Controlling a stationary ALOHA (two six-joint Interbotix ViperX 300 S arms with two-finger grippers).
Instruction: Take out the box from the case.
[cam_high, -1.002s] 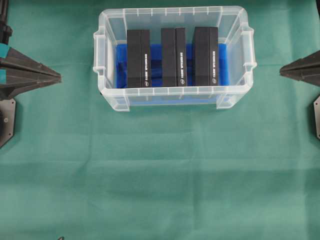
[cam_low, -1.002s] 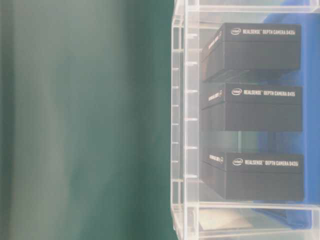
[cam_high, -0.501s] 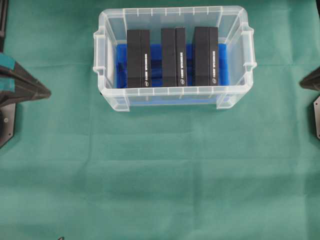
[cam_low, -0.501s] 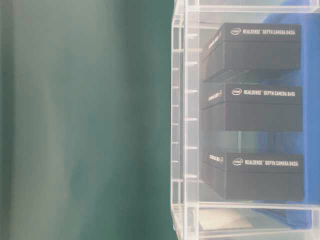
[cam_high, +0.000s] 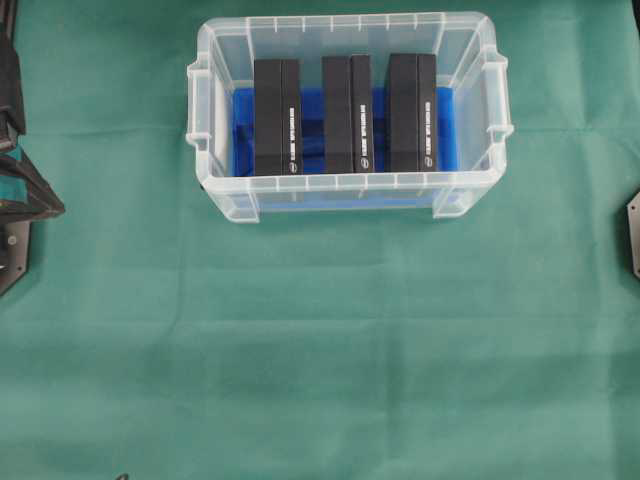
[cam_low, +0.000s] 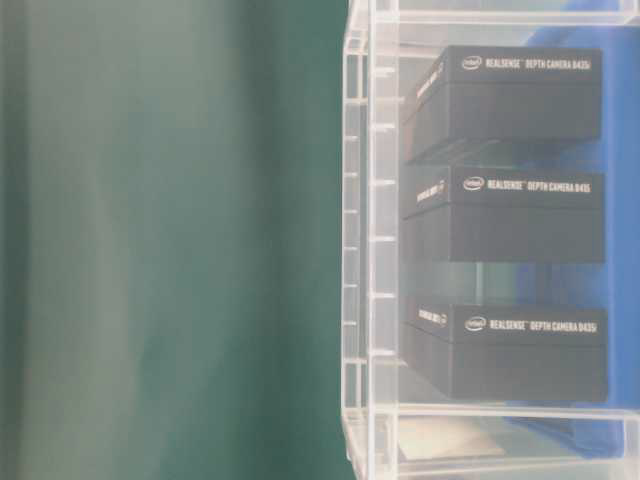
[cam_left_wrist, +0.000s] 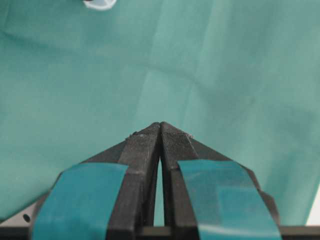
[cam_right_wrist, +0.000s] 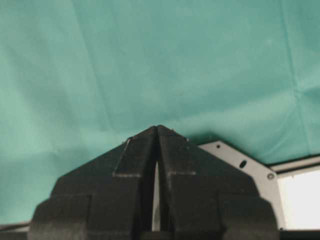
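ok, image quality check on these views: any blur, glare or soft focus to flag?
Overhead view: sharp and evenly lit, the case rim shows only mild sheen. Table-level view: the green cloth is soft and out of focus, while the print on the boxes reads clearly through the clear wall. Left wrist view: left gripper sharp. Right wrist view: right gripper slightly soft, with a blown-out white patch at bottom right.

3 matte black rectangular boxes (cam_high: 352, 114) with white lettering; translucent clear plastic case (cam_high: 345, 182), blue lining; plain green tablecloth (cam_high: 320, 340); teal tape (cam_left_wrist: 80, 200) on black left gripper (cam_left_wrist: 160, 131).
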